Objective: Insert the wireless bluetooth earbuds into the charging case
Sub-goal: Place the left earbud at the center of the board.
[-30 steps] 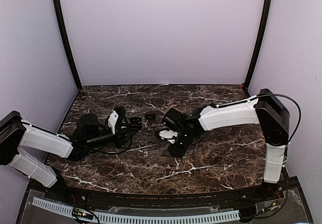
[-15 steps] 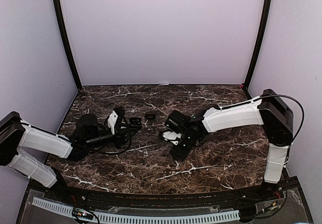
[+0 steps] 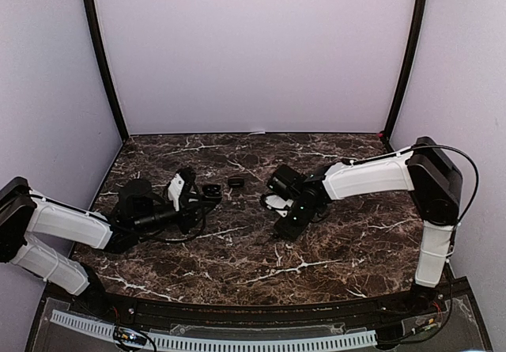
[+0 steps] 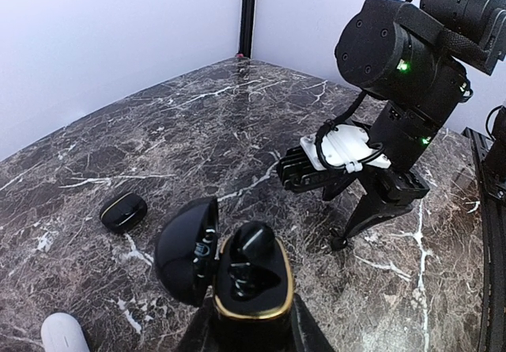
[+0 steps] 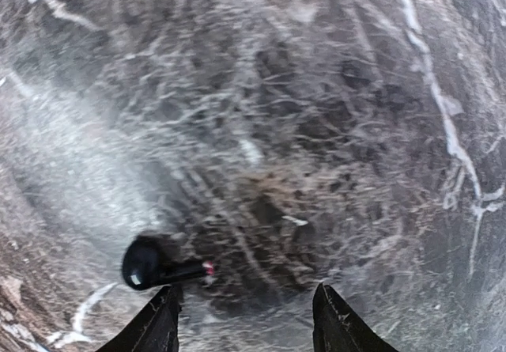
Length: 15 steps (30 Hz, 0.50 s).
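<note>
**Left arm.** The arm lies low, reaching from the near left corner towards the bench centre. The left gripper [image 4: 249, 324] is clamped on the sides of the open black case [image 4: 247, 285]. The case has a gold rim, and its lid [image 4: 186, 249] is swung to the left in the wrist view. One black earbud, the seated earbud [image 4: 254, 241], sits in the case.

**Right arm.** The forearm reaches left from the right edge, with the wrist bent downwards. The right gripper [image 5: 247, 289] points at the bench, jaws apart with nothing between them. The loose earbud [image 5: 149, 263], black, lies on the bench just ahead of the left fingertip [image 5: 168, 298]. This view is blurred.

**Surface.** The bench [image 3: 332, 249] is dark brown marble with white veins. A second case [image 4: 124, 211], black and closed, lies beyond the held case, apart from it. A white item [image 4: 63, 336] is cut off at the lower left edge of the left wrist view.

**Room.** Pale lilac walls [image 3: 253, 51] enclose three sides, with black posts [image 3: 101, 59] at the rear corners.
</note>
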### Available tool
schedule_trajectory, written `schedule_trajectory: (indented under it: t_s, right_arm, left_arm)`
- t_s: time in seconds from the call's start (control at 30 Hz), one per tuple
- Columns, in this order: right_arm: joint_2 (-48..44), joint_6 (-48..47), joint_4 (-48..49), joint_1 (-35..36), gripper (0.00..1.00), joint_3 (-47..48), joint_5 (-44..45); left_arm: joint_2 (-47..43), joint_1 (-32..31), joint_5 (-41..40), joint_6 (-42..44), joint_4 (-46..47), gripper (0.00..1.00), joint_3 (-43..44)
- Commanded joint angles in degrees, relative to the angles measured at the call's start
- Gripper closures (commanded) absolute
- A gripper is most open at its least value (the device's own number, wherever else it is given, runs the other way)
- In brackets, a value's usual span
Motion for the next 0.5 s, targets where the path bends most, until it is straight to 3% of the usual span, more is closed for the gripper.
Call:
schedule_trajectory:
  t_s: [0.0, 0.47]
  right_arm:
    - [1.9, 0.9, 0.45, -1.22, 0.43, 1.78, 3.67]
    - [5.44, 0.89, 1.77, -1.38, 0.44, 5.98, 0.36]
  left_arm:
    - [-1.63, 0.21, -0.7, 0.85, 0.4, 0.9, -0.8]
    - [-1.8, 0.21, -0.83, 1.03, 0.03, 0.9, -0.73]
